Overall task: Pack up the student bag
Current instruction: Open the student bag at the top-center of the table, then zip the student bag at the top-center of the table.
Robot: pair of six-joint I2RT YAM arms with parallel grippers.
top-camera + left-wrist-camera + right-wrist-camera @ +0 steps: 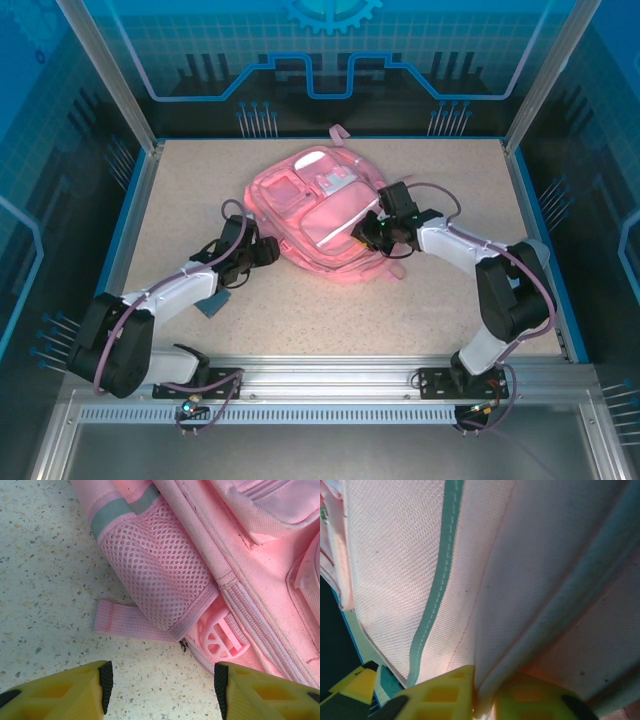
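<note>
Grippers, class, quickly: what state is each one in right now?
Left gripper: open, holding nothing, beside the student bag.
Right gripper: shut on a fold of the student bag's fabric.

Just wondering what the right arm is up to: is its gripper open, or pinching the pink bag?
Shut on it: on the right gripper, both yellow fingers squeeze a fold of the pink bag between them.
</note>
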